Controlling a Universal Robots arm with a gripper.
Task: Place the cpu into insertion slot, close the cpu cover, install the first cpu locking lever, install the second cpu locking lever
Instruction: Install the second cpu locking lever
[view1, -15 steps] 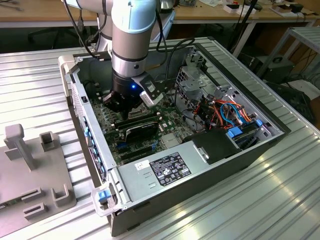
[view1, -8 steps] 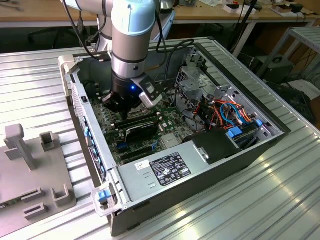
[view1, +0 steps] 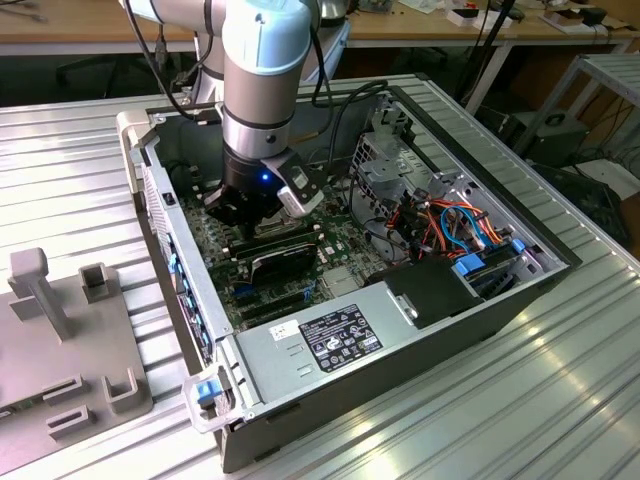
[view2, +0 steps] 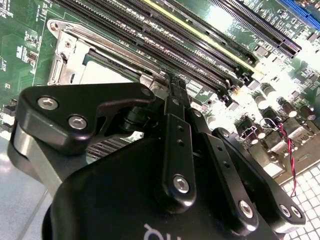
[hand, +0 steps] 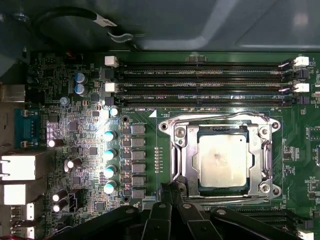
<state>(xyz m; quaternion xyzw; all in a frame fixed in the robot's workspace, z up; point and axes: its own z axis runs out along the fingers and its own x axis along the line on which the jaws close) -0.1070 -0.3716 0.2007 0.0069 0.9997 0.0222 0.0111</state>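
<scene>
Inside the open computer case (view1: 420, 300), the gripper (hand: 172, 192) hangs just beside the insertion slot (hand: 180, 152), its fingers drawn together at the tips with nothing between them. The cpu (hand: 222, 160) lies flat in the slot, silvery plate up, its slightly longer sides running crosswise to the memory slots (hand: 200, 82) nearby. The cpu cover (hand: 262, 160) appears lowered around the chip; whether its levers are latched cannot be told. Any lever work here calls for a steady press along the socket's edge, clear of the chip.
</scene>
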